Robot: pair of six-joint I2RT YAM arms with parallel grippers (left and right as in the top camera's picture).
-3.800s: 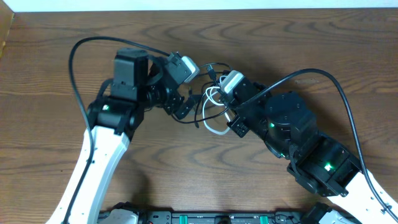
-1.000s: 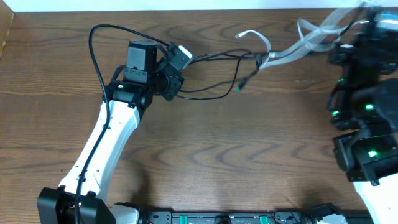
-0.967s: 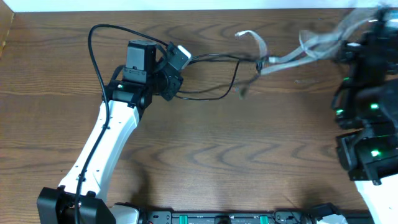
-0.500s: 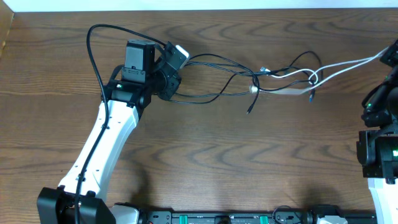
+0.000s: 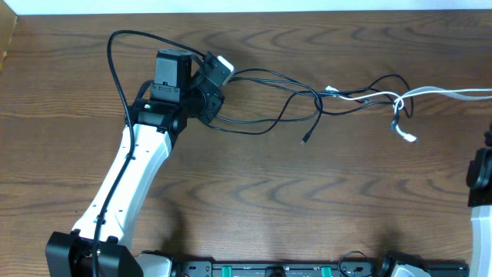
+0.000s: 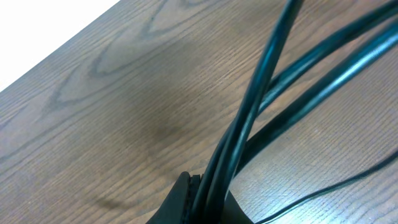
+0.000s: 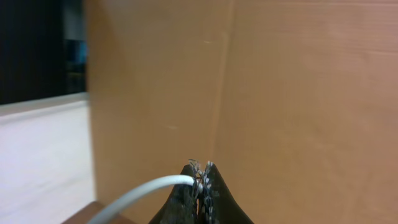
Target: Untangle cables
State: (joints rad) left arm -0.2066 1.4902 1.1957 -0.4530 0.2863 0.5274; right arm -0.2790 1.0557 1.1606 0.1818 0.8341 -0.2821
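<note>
Several black cables (image 5: 265,75) fan out to the right from my left gripper (image 5: 219,100), which is shut on them; the left wrist view shows the black cables (image 6: 261,106) clamped between the jaws of that gripper (image 6: 202,198). A white cable (image 5: 438,91) runs from a crossing with the black ones (image 5: 396,100) off the right edge. My right gripper (image 7: 201,180) is shut on the white cable (image 7: 146,190), raised beyond the table's right side and outside the overhead view. A black plug end (image 5: 305,141) and a white plug end (image 5: 410,138) lie loose on the table.
The wooden table (image 5: 269,200) spreads below the cables. The left arm's own thick black cable (image 5: 115,69) loops at the upper left. Part of the right arm (image 5: 480,165) shows at the right edge. A brown panel (image 7: 298,93) fills the right wrist view.
The right arm has swung out past the right edge, drawing the white cable with it. The bundle has stretched out across the table. The left gripper has moved lower and closed.
</note>
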